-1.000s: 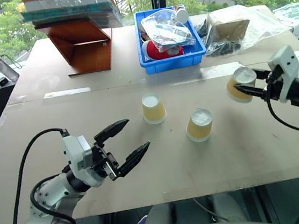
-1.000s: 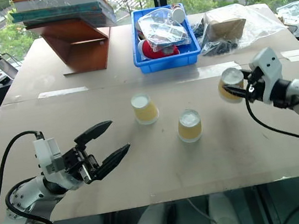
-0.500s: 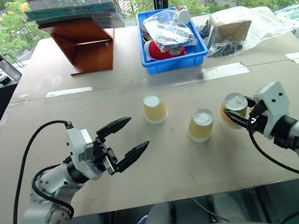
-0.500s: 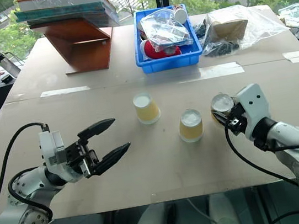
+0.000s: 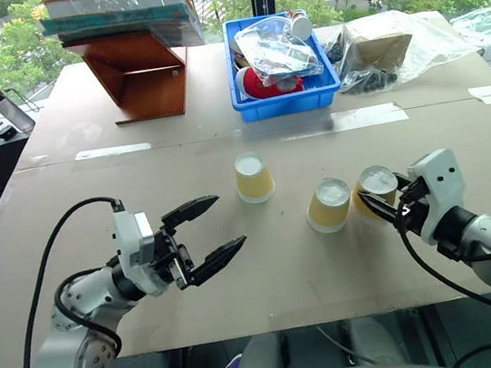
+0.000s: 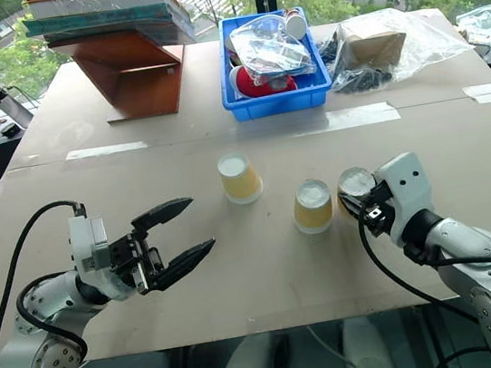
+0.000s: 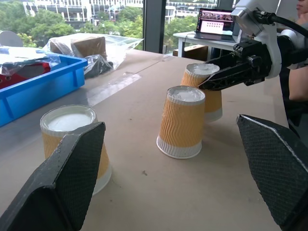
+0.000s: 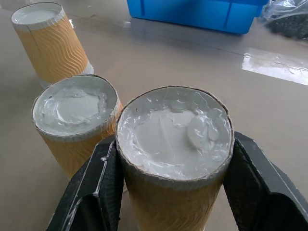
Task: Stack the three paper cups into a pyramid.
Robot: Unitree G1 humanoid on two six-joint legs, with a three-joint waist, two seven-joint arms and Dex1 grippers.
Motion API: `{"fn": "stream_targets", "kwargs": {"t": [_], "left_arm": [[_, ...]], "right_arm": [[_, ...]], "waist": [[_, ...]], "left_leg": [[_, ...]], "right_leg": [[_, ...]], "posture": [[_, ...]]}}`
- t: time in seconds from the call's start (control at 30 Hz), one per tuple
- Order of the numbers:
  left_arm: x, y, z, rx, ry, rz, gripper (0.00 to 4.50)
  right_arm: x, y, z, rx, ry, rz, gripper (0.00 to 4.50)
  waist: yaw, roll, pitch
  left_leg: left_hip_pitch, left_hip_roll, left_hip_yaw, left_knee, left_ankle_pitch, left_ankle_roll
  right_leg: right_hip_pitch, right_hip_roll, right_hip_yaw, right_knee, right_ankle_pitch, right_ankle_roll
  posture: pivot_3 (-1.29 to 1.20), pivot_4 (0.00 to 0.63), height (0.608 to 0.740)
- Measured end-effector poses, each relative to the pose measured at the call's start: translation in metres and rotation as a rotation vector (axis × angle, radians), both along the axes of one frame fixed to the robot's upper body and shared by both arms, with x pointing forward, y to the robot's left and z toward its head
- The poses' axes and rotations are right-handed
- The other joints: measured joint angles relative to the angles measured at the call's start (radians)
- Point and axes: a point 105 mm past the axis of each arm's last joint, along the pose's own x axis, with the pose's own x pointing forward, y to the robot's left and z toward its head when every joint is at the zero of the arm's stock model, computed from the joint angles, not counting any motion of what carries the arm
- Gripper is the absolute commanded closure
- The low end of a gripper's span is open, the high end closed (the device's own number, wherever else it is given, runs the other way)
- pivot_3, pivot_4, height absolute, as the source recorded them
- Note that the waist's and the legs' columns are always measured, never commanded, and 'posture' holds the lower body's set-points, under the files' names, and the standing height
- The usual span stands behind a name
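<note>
Three paper cups with wavy mustard sides stand upside down on the brown table [image 5: 134, 172]. One cup [image 5: 253, 177] stands alone at the centre. A second cup [image 5: 329, 205] is to its right and nearer me. My right gripper [image 5: 387, 203] is shut on the third cup [image 5: 375, 191], which sits right beside the second; I cannot tell whether the two touch. In the right wrist view the black fingers [image 8: 91, 192] clamp that cup [image 8: 173, 139] on both sides. My left gripper [image 5: 228, 218] hovers open and holds nothing, left of the cups.
A blue bin [image 5: 285, 102] of bagged items stands at the back centre. A wooden stand [image 5: 143, 70] with books is at the back left, and clear bags around a brown box [image 5: 390, 40] lie at the back right. The table's front edge runs just below both grippers.
My right gripper has carried its cup down, leftward and toward me, from the right side of the table to beside the second cup. The left gripper stayed put and open.
</note>
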Motion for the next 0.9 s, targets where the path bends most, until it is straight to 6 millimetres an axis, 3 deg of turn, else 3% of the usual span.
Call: {"fn": "stream_targets", "kwargs": {"t": [0.27, 0.3, 0.4, 0.67, 0.9], "left_arm": [[0.0, 0.0, 0.0, 0.0, 0.001, -0.002, 0.0], [0.0, 0.0, 0.0, 0.0, 0.001, -0.002, 0.0], [0.0, 0.0, 0.0, 0.0, 0.002, -0.002, 0.0], [0.004, -0.001, 0.001, -0.002, -0.003, -0.005, 0.0], [0.016, 0.004, -0.005, 0.023, 0.036, 0.073, 0.0]], "right_arm": [[-0.003, 0.009, -0.008, 0.028, 0.034, 0.02, 2.25], [-0.005, 0.01, -0.01, 0.033, 0.043, 0.026, 1.38], [-0.006, 0.012, -0.01, 0.041, 0.038, 0.035, 0.09], [-0.016, -0.004, -0.015, -0.029, 0.043, 0.079, 0.03], [-0.029, -0.017, 0.0, -0.017, -0.018, 0.183, 0.03]], "waist": [[0.0, 0.0, 0.0], [0.0, 0.0, 0.0], [0.0, 0.0, 0.0], [0.001, 0.0, 0.0], [0.001, -0.001, 0.0]], "left_leg": [[0.0, 0.0, 0.0, 0.0, 0.0, 0.0], [0.0, 0.0, 0.0, 0.0, 0.0, 0.0], [0.0, 0.0, 0.0, 0.0, 0.0, 0.0], [0.001, 0.0, 0.0, 0.0, 0.0, 0.0], [0.001, 0.0, 0.0, 0.0, 0.0, 0.0]], "right_leg": [[0.0, 0.0, 0.0, 0.0, 0.0, 0.0], [0.0, 0.0, 0.0, 0.0, 0.0, 0.0], [0.0, 0.0, 0.0, 0.0, 0.0, 0.0], [0.001, 0.0, 0.0, 0.0, 0.0, 0.0], [0.002, 0.0, 0.0, 0.0, 0.0, 0.0]], "posture": [[0.0, 0.15, 0.74], [0.0, 0.15, 0.74], [0.0, 0.15, 0.74], [0.0, 0.15, 0.74], [0.0, 0.15, 0.74]]}}
